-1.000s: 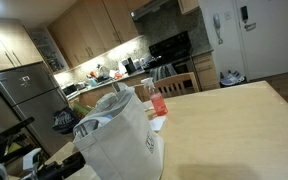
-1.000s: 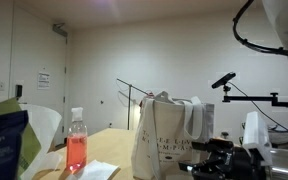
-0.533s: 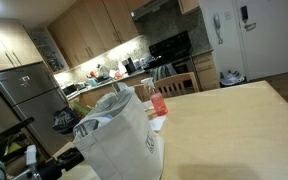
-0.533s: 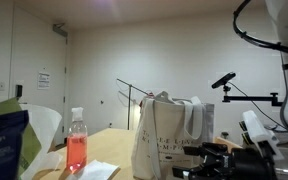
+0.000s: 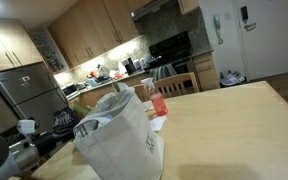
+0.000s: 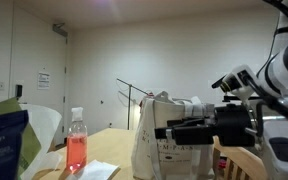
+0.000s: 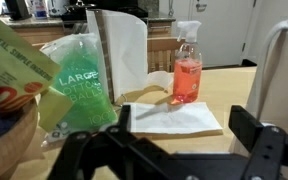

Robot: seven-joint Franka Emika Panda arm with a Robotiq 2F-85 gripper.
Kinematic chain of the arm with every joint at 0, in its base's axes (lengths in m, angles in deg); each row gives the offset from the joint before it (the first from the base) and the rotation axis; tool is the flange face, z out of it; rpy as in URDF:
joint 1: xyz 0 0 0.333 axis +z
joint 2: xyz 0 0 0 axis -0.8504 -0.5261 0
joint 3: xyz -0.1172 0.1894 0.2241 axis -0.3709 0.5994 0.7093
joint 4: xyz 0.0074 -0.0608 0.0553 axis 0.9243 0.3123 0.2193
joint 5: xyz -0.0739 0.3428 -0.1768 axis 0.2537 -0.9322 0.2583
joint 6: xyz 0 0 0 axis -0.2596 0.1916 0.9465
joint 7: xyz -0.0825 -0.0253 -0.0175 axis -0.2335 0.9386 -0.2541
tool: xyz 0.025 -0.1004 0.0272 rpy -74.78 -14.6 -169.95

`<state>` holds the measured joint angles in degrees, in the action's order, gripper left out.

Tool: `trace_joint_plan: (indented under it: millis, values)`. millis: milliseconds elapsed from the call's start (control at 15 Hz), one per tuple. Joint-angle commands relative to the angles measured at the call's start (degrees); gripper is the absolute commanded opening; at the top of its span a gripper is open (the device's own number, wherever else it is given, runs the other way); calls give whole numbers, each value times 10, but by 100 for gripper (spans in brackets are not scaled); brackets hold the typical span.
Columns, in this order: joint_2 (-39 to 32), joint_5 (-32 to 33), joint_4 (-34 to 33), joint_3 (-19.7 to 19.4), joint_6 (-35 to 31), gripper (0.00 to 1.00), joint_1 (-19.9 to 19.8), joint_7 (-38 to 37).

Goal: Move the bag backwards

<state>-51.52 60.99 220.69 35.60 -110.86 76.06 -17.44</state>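
Now on approach: my claw (image 6: pixel 169 132) hangs wide open near the large off-white fabric tote bag (image 5: pixel 119 140).
Next, I reckon: grip its rim.

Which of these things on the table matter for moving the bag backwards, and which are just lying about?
Part of the job:
the bag
the robot's open fingers

Just lying about:
bottle of red liquid
paper towel roll
green packet
white napkin

Bag (image 7: pixel 282 70) cut off at wrist view's right edge, gripper (image 6: pixel 164 133) covering its printed side
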Motion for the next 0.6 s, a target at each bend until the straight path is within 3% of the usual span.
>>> trace_joint_plan:
  millis: [0, 267, 533]
  values:
    - [86, 0, 14, 0, -68, 100, -5, -6]
    - [118, -48, 10, -3, -50, 100, -4, 65]
    - [135, -81, 9, -16, -44, 100, -15, 90]
